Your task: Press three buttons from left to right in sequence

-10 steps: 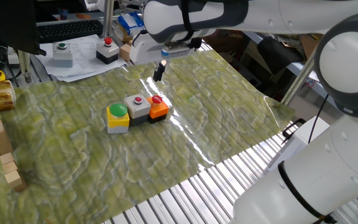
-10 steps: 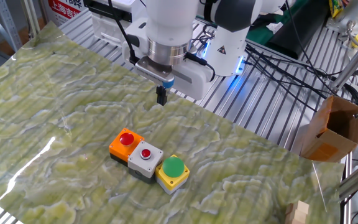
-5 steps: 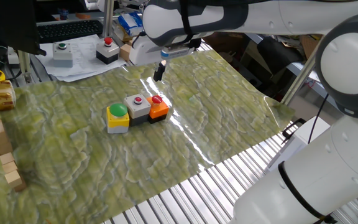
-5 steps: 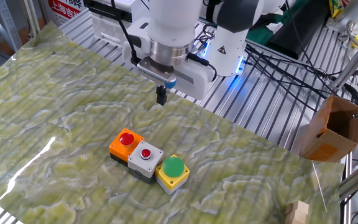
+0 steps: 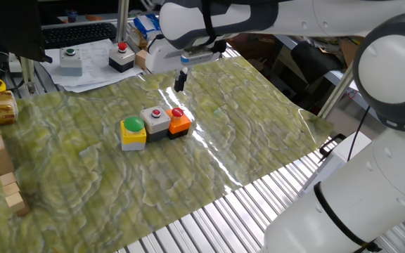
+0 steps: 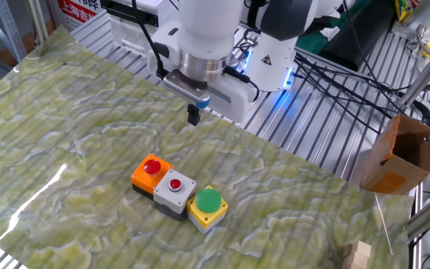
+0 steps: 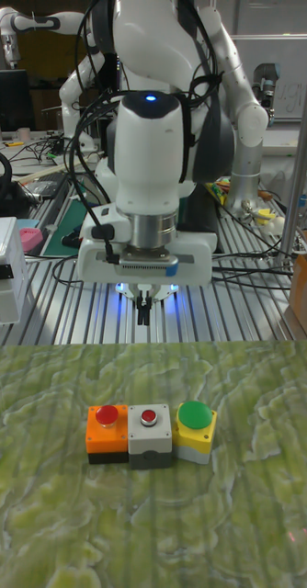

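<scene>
- The Franka arm [image 5: 273, 14] reaches over the green marbled mat [image 5: 83, 183] from the far edge, its white wrist pointing straight down.
- The gripper [image 6: 193, 116] hangs in the air above the mat, touching nothing; its dark fingers [image 7: 144, 310] read as one narrow tip in every view, so I cannot tell whether they are closed or slightly apart.
- The three buttons sit in a tight row, boxes touching side by side, on the mat below the fingers and towards the near side of the mat from them, clearly apart from the fingertips.
- The yellow box with green cap [image 5: 133, 131] is the end of the row farthest from the fingers.
- The grey box with small red cap [image 5: 156, 119] sits in the middle.
- The orange box with red cap [image 5: 179, 119] is the end of the row closest to the fingers.
- Judging by the gap between the fingertips and the whole row, no press is under way; nothing shows whether any cap has been pushed.
- My reading is that the sequence is at its start: the arm must travel out over the row, descend on the first cap, then take the other two in order.
</scene>
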You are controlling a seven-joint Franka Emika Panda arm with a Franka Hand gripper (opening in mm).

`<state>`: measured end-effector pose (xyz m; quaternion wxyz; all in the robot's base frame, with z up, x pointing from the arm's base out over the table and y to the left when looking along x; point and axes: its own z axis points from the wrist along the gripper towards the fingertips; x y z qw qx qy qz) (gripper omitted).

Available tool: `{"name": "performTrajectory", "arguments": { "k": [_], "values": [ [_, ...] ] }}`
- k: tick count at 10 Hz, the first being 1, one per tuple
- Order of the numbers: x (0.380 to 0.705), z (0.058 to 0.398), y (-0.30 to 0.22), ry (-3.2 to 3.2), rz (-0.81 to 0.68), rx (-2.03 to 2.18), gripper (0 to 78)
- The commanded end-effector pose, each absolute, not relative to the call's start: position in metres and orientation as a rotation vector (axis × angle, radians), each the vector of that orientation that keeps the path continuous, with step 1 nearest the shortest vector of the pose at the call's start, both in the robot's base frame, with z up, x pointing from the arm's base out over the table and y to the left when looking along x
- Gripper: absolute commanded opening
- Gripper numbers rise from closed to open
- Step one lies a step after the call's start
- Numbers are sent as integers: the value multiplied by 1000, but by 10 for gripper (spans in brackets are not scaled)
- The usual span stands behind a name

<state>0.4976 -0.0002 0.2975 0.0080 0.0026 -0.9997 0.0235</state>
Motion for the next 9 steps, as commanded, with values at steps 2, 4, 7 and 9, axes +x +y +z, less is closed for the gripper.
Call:
{"name": "performTrajectory", "arguments": {
  "k": [2,4,7,9],
  "values": [
    [498,299,0,-3102,80,-12,0],
    [498,299,0,-3112,101,25,0],
    [498,299,0,-3080,288,125,0],
    [498,299,0,-3094,298,140,0]
  ]
}}
